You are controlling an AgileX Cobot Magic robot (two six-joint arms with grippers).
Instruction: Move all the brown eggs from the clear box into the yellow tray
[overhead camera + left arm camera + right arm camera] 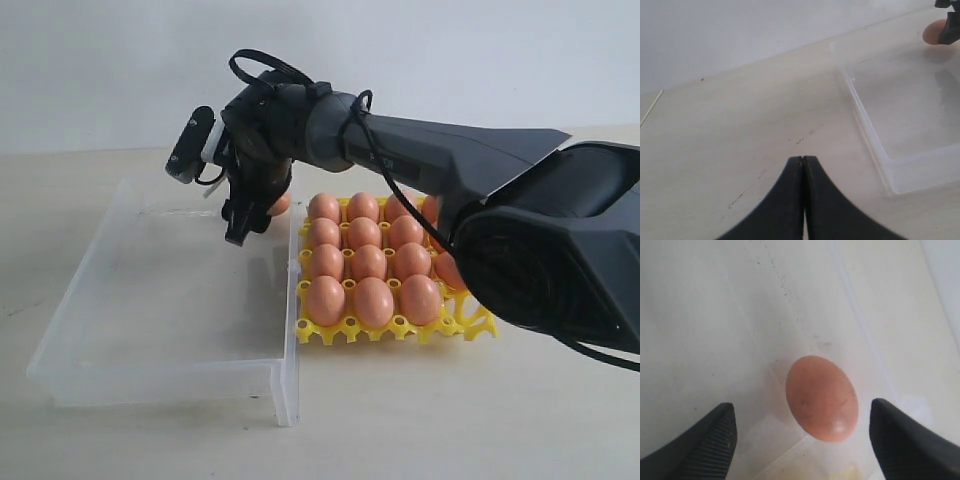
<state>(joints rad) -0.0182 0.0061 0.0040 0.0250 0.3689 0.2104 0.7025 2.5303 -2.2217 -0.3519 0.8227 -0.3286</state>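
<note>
**Exterior view.**
- Progress: nearly complete, by my count. Three full rows and most of a fourth look seated. One egg is left to move.
- Yellow tray [345,328]: stands on the table [420,420], touching the clear box's 3 o'clock wall. It holds brown eggs [373,302] upright, one per cup. The cup at its 5 o'clock corner looks empty. The cups along its 3 o'clock side are partly hidden by the right arm [440,160], so the count is not certain.
- Clear box [160,385]: bare apart from the last brown egg [280,206], which lies in its 1 o'clock corner, just beside the tray.
- Right claw [243,222]: reaches across the tray and hangs over that corner, right by the egg. Its state is unreadable here.

**Left wrist view.**
- Left claw [803,165]: fingertips pressed together, holding nothing, over bare table outside the clear box [880,150].
- The last brown egg [934,31] shows at the box's far corner, beside a dark finger of the other claw.

**Right wrist view.**
- Right claw [802,407]: jaws spread wide with ribbed fingers [715,437] on either side of the last brown egg [822,397], neither touching it.
- The egg rests on the box floor, against a corner of the clear box [865,340].
- Remaining, by my judgement: close on the egg, lift it, and seat it in the vacant cup.
</note>
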